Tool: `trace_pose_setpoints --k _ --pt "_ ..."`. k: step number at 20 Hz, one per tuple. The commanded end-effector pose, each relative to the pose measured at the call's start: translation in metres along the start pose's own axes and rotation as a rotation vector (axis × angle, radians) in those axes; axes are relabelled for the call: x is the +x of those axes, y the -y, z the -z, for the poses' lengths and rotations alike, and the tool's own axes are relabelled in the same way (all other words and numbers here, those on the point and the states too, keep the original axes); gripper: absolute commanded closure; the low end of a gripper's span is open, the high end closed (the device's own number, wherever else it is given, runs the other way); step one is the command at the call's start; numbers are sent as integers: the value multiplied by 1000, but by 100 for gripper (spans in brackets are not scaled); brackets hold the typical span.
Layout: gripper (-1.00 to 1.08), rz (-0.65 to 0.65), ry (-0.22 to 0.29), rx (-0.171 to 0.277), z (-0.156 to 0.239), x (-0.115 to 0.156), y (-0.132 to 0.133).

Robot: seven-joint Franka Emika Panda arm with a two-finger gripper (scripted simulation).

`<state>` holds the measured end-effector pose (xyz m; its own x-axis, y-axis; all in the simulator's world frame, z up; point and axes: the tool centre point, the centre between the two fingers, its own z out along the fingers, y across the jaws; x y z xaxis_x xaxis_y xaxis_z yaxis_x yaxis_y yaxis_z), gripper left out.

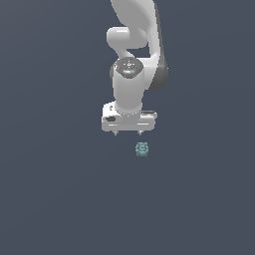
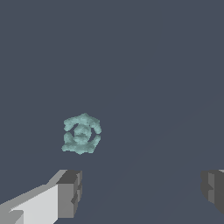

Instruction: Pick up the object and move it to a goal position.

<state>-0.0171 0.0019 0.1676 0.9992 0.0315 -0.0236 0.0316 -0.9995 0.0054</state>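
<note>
You see the object (image 1: 142,149), a small teal-green knobbly lump, lying free on the flat dark blue-grey surface (image 1: 55,199). In the exterior view it sits just below the gripper (image 1: 127,133) and slightly toward the exterior view's right, almost under one fingertip, apart from both, nothing touching it.

In the wrist view the object (image 2: 81,133) lies ahead of the fingers (image 2: 70,192), closer to the one with the white housing than to the other finger at the frame edge. It's outside the gap between them, not in it.

Gripper is spread wide and released, holding nothing; you see both short tips well apart in each view.

Arm pose: the white arm (image 1: 130,79) comes down from the top of the exterior view, wrist vertical, hand pointing straight down at the surface, fingertips hanging above it.
</note>
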Motion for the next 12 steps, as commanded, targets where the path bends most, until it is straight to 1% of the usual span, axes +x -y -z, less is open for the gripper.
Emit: trace_pose_setpoints --k 1,4,9,12 --pt "-92 0 0 0 0 0 0" --pt "-92 -14 5 0 -3 -1 -4" --pt "-92 -70 24 0 -17 -8 -21" --pt "-92 -75 27 0 -18 -9 -24"
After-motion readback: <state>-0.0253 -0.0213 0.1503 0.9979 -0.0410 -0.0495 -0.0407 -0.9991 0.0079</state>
